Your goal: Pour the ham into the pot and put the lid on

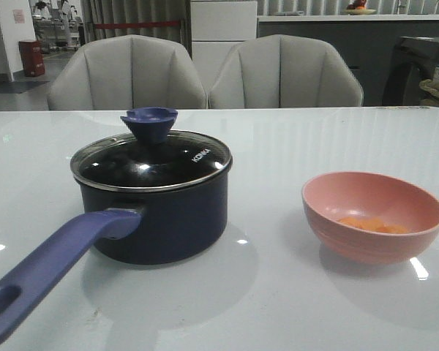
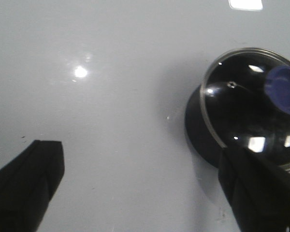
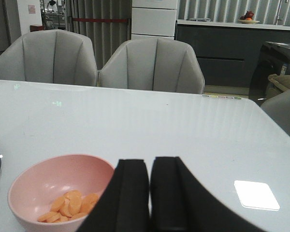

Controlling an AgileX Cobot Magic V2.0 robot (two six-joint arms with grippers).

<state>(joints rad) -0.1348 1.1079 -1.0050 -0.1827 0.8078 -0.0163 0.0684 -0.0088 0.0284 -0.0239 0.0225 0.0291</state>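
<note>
A: The dark navy saucepan with the black interior [image 1: 168,219] is sitting on the glossy white table [image 1: 278,292], left of centre, and its long purple-blue handle [image 1: 55,259] is running toward the camera and off to the left, the hole at its end nearest us.

B: The round glass lid with the metal rim [image 1: 157,161] is resting on top of it, flared purple-blue knob [image 1: 148,123] pointing up, white KONKA lettering facing the right side.

A: The flat orange ham pieces [image 1: 373,224] are lying in the round pink bowl [image 1: 373,212], which is standing to the right of the pot, well apart from it.

B: Over to the left gripper [image 2: 140,188]: its black fingers [image 2: 26,183] are spreading wide above bare table, gripping nothing. The lidded pot is showing just beside one finger, outside the gap.

A: And the right gripper [image 3: 150,193]: the two black fingers [image 3: 125,193] are pressing together, nothing between them. The bowl of ham is lying just beside them, toward the pot's side, seemingly untouched.

B: Two grey padded chairs [image 1: 128,73] are standing behind the table.
</note>
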